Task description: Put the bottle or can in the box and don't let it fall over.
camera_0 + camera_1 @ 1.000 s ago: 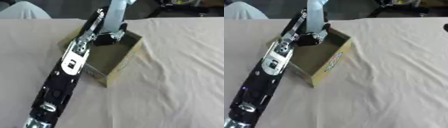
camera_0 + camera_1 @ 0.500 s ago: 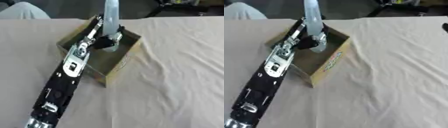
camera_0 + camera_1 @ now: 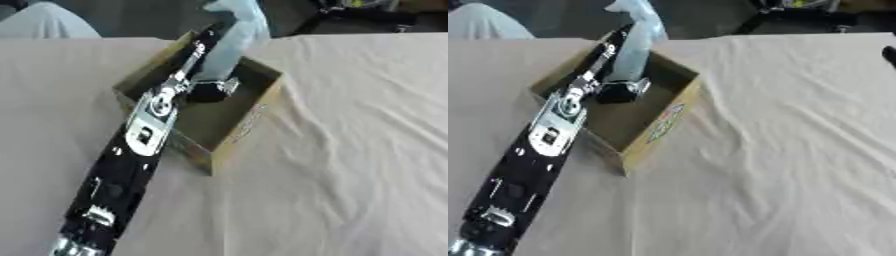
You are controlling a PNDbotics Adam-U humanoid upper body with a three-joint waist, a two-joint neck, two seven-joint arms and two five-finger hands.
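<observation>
An open cardboard box [image 3: 255,116] sits on the cloth-covered table [image 3: 350,150], turned cornerwise. My left arm reaches up from the lower left over the box's near-left wall. My left hand [image 3: 208,90] is inside the box, fingers opened out straight beside the lower part of a pale blue, see-through bottle [image 3: 234,36]. The bottle is clearly tilted, its top leaning well to the right and rising well above the box's far rim. Its base is hidden behind the hand, so I cannot tell whether it touches the box floor. My right hand shows in neither view.
Wrinkled beige cloth covers the whole table. A person's grey-clad knee [image 3: 44,22] shows beyond the far left edge. Dark equipment [image 3: 359,10] lies past the far edge. A small dark shape [image 3: 889,55] sits at the right border.
The bottle has swung from nearly upright to leaning right. My left hand has moved a little lower and deeper into the box with it.
</observation>
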